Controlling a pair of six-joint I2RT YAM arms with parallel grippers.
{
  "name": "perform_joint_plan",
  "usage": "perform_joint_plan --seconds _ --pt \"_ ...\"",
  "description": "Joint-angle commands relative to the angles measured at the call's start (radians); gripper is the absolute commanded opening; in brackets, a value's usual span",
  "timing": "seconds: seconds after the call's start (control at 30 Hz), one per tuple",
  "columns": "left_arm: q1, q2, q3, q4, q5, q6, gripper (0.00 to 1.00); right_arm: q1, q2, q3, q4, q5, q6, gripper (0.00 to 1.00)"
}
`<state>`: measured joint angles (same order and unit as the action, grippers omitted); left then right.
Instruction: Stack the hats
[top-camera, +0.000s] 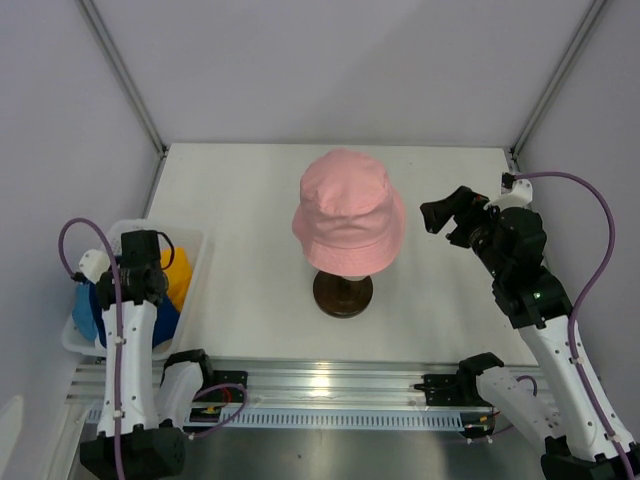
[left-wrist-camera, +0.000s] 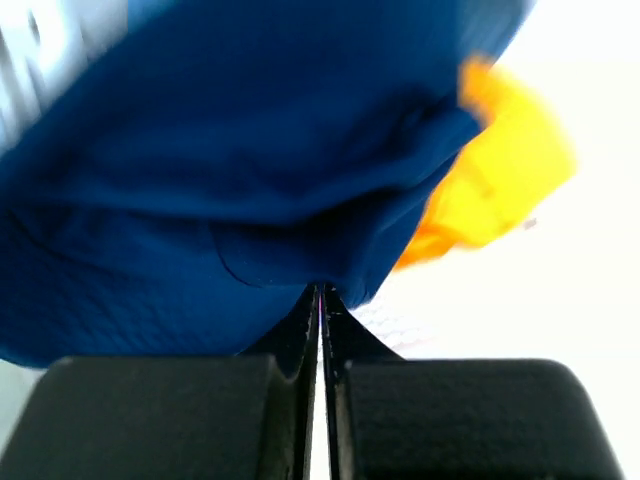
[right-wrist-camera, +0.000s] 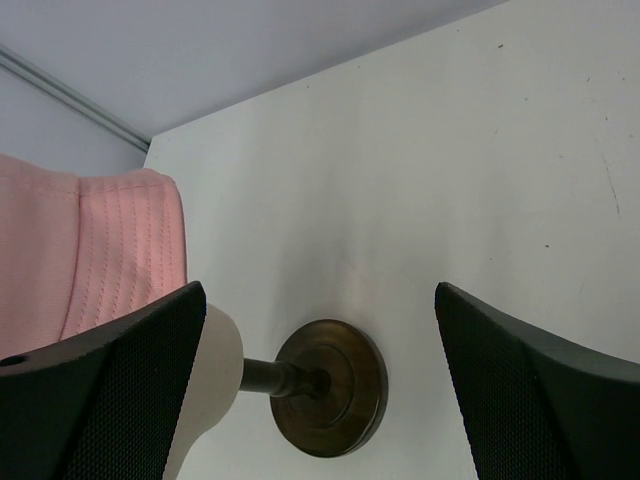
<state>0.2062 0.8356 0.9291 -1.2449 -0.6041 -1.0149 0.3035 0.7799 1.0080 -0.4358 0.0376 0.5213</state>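
Observation:
The pink hat (top-camera: 348, 222) sits on the cream mannequin head over a dark round base (top-camera: 343, 294); in the right wrist view the pink hat's brim (right-wrist-camera: 90, 250) is at the left. My left gripper (top-camera: 140, 262) is down in the white bin (top-camera: 192, 240) with the other hats. Its jaws (left-wrist-camera: 321, 290) are shut on nothing, just over the navy blue hat (left-wrist-camera: 230, 170). The yellow-orange hat (left-wrist-camera: 500, 170) lies just to the right of it, and a lighter blue hat (top-camera: 84, 308) shows at the bin's left. My right gripper (top-camera: 445, 215) hangs open to the right of the pink hat, holding nothing.
The mannequin's base (right-wrist-camera: 330, 385) stands on the white table between my right fingers (right-wrist-camera: 120, 390) in the right wrist view. The bin sits at the table's left edge. Grey enclosure walls close off the back and sides.

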Motion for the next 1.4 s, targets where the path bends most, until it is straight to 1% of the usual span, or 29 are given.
perform_joint_plan --seconds 0.0,0.03,0.07,0.1,0.13,0.17,0.2,0.23,0.3,0.43,0.57,0.67,0.7,0.77,0.8,0.87,0.9,0.93,0.97,1.03,1.07,1.17,1.2,1.27,1.33,1.37 --pt "0.010 -0.053 0.065 0.083 -0.138 0.097 0.01 -0.006 -0.014 0.035 0.038 -0.015 0.002 0.99" --pt "0.010 -0.075 0.063 0.105 -0.131 0.139 0.01 -0.004 -0.014 0.035 0.042 -0.024 0.005 0.99" --pt "0.009 -0.081 0.063 0.129 -0.087 0.171 0.01 -0.004 -0.013 0.035 0.042 -0.027 0.009 0.99" --pt "0.009 -0.085 0.062 0.156 -0.057 0.192 0.17 -0.004 -0.013 0.040 0.040 -0.027 0.016 1.00" --pt "0.010 -0.081 0.063 0.139 -0.037 0.173 0.34 -0.004 -0.014 0.040 0.039 -0.027 0.017 0.99" --pt "0.010 -0.075 0.069 0.110 -0.011 0.145 0.59 -0.004 -0.014 0.041 0.037 -0.054 0.022 0.99" --pt "0.010 -0.067 0.071 0.092 0.004 0.130 0.98 -0.004 -0.019 0.040 0.034 -0.056 0.025 0.99" --pt "0.009 -0.060 0.071 0.066 0.019 0.112 1.00 -0.004 -0.022 0.040 0.034 -0.054 0.029 0.99" --pt "0.010 -0.052 0.060 0.059 0.033 0.101 1.00 -0.004 -0.027 0.035 0.035 -0.053 0.036 0.99" --pt "0.010 -0.064 0.019 0.094 0.004 0.082 1.00 -0.006 -0.037 0.026 0.034 -0.051 0.037 0.99" --pt "0.021 -0.027 0.007 0.108 -0.057 0.055 0.97 -0.004 -0.037 0.030 0.025 -0.039 0.022 0.99" --pt "0.041 0.017 -0.006 0.125 -0.075 0.055 0.84 -0.006 -0.041 0.033 0.028 -0.039 0.019 1.00" --pt "0.050 0.026 -0.010 0.130 -0.075 0.055 0.75 -0.006 -0.041 0.037 0.029 -0.039 0.020 0.99" --pt "0.055 0.040 -0.006 0.137 -0.077 0.059 0.68 -0.006 -0.044 0.037 0.034 -0.004 0.023 0.99" --pt "0.055 0.037 -0.010 0.154 -0.072 0.071 0.62 -0.006 -0.045 0.037 0.035 -0.001 0.028 0.99" --pt "0.058 0.028 -0.022 0.166 -0.056 0.082 0.56 -0.006 -0.051 0.032 0.042 0.011 0.031 1.00" --pt "0.061 0.025 -0.024 0.179 -0.053 0.091 0.48 -0.006 -0.051 0.029 0.045 0.016 0.034 0.99" --pt "0.062 0.020 -0.033 0.185 -0.049 0.096 0.44 -0.007 -0.053 0.027 0.045 0.016 0.034 0.99" --pt "0.067 0.017 -0.035 0.191 -0.036 0.104 0.34 -0.007 -0.053 0.027 0.045 0.018 0.036 1.00" --pt "0.085 0.016 -0.042 0.203 -0.013 0.124 0.20 -0.007 -0.053 0.030 0.042 0.018 0.034 0.99" --pt "0.088 0.011 -0.041 0.203 0.009 0.130 0.01 -0.006 -0.054 0.033 0.037 0.019 0.032 0.99" --pt "0.094 -0.018 -0.006 0.248 0.084 0.203 0.01 -0.007 -0.064 0.037 0.034 0.039 0.032 1.00" --pt "0.096 -0.033 0.017 0.266 0.160 0.258 0.01 -0.006 -0.071 0.037 0.034 0.054 0.032 0.99" --pt "0.096 -0.081 0.063 0.324 0.232 0.339 0.01 -0.006 -0.079 0.034 0.037 0.068 0.039 0.99" --pt "0.094 -0.107 0.123 0.347 0.302 0.381 0.01 -0.006 -0.093 0.032 0.042 0.077 0.043 0.99" --pt "0.094 -0.122 0.196 0.358 0.357 0.422 0.01 -0.006 -0.094 0.030 0.045 0.082 0.048 0.99"
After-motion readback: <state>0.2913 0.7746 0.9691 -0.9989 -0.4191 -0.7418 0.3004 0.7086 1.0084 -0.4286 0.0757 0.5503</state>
